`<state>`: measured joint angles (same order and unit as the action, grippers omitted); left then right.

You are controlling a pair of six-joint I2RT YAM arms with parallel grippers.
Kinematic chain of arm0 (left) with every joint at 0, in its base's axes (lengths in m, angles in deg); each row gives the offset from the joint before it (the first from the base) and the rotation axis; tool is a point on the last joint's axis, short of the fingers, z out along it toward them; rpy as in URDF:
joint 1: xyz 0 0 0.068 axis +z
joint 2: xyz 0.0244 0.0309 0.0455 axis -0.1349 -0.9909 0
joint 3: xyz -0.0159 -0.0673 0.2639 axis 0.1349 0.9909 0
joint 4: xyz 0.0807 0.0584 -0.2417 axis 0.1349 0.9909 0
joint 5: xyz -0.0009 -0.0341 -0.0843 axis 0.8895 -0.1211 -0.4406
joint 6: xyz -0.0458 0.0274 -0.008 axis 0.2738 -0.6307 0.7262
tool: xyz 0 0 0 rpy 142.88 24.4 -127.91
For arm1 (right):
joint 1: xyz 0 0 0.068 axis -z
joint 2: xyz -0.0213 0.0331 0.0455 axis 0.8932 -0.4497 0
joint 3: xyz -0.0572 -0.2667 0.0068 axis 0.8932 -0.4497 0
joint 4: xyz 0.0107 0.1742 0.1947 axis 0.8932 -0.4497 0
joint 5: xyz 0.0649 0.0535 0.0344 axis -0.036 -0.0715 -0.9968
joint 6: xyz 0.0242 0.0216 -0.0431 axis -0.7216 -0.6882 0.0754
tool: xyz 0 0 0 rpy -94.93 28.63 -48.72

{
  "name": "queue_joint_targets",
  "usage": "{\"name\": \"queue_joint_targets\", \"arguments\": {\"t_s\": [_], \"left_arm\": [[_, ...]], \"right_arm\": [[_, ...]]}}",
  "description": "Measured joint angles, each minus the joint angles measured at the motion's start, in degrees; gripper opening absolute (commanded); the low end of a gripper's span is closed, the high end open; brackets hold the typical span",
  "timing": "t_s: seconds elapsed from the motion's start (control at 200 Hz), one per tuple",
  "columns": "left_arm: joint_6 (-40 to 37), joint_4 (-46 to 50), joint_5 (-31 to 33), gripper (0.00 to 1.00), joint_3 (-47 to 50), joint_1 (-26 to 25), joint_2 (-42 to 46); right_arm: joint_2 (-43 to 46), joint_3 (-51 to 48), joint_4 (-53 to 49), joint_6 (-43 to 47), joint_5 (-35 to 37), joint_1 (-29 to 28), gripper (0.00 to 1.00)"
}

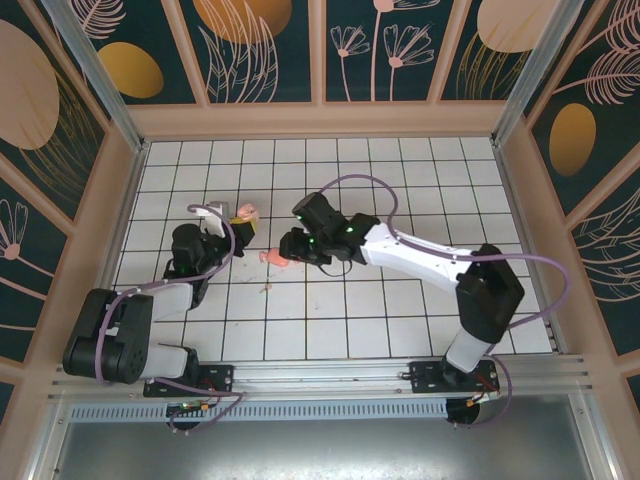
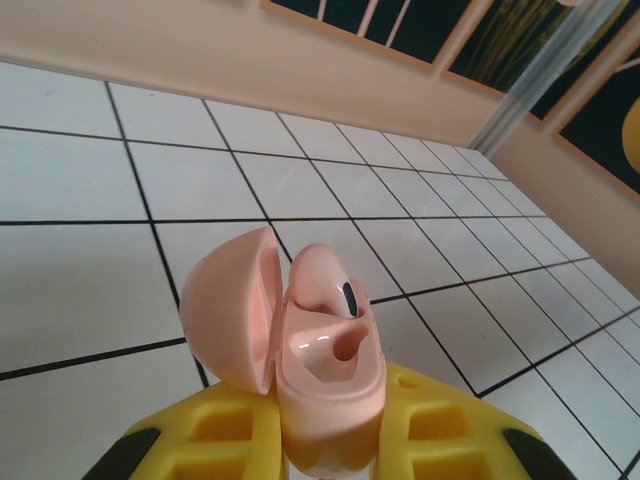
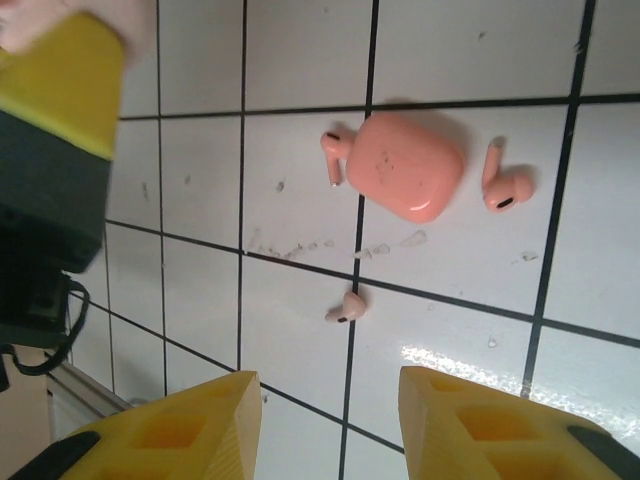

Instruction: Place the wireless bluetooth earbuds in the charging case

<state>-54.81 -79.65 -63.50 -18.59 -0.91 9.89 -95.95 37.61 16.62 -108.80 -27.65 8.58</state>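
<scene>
Open charging case, one earbud seated inside, pinched in the jaws of the left gripper, just left of a closed pink charging case on the tiled surface. Right gripper just right of the closed case, jaws spread, empty. Loose earbuds flanking the closed case; another on its near side.

Past our left wrist view's lower edge: the base of the salmon-pink plastic charging case.

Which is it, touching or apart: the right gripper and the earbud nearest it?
Apart. The right wrist view shows bare tile between the right gripper and the earbud lying beyond its open fingertips.
</scene>
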Motion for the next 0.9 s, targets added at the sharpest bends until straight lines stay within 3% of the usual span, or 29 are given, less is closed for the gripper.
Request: {"name": "queue_joint_targets", "arguments": {"t_s": [0.44, 0.901], "left_arm": [[4.2, 1.3, -0.1, 0.12, 2.2, 6.9, 0.7], [4.3, 2.5, 0.5, 0.12, 2.7, 7.6, 4.0]], "right_arm": [[-15.6, 11.5, -6.7, -0.9, -2.7, -4.3, 0.37], [-26.1, 19.1, -9.4, 1.0, -5.4, -5.4, 0.34]]}}
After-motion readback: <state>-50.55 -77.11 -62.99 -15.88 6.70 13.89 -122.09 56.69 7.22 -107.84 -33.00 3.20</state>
